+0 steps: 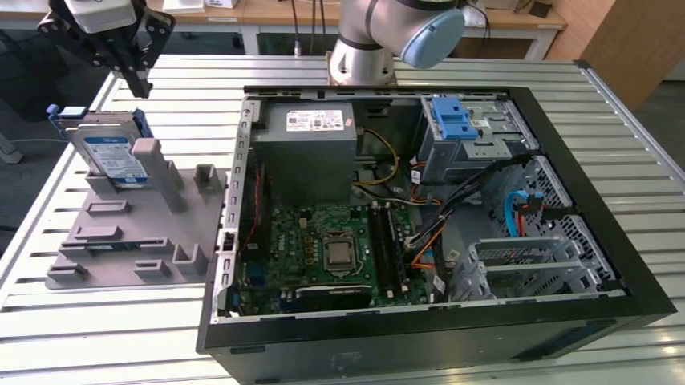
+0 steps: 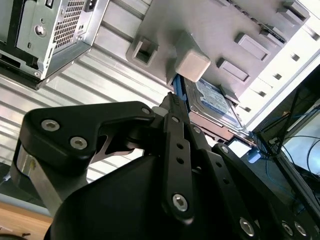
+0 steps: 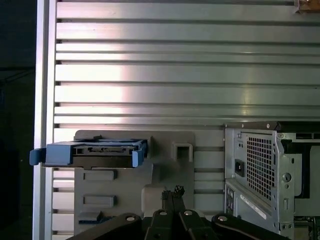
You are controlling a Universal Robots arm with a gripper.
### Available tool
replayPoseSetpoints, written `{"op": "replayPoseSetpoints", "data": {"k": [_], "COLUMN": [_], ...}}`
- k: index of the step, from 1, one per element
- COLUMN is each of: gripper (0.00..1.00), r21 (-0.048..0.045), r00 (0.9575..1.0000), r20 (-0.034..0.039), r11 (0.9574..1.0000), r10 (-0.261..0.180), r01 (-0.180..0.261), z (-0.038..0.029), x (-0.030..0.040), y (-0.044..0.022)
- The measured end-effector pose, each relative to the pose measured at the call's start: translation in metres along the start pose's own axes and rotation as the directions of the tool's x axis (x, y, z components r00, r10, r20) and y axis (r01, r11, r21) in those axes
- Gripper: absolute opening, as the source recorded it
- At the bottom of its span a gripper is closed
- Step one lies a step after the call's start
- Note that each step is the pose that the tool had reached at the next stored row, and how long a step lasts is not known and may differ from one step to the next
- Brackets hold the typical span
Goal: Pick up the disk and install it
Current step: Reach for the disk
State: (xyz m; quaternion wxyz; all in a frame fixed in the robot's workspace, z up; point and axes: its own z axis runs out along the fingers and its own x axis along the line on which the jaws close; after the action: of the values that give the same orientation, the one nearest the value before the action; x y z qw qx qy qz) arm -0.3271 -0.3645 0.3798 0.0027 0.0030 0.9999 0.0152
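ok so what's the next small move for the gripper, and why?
Probably slide the gripper sideways until it is centred over the disk. The disk stands on edge in the grey fixture, untouched; in the first wrist view the gripper sits off to one side of it, above bare fixture. The jaws look shut and empty.
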Motion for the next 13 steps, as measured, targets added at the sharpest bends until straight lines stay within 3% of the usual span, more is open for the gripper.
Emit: {"op": "replayPoseSetpoints", "data": {"k": [13], "gripper": [0.11], "r21": [0.0001], "r00": [1.0], "r20": [-0.0001], "r11": [1.0], "r10": [0.0], "r01": [0.0], "z": [0.0016], "x": [0.0181], "y": [0.0033]}}
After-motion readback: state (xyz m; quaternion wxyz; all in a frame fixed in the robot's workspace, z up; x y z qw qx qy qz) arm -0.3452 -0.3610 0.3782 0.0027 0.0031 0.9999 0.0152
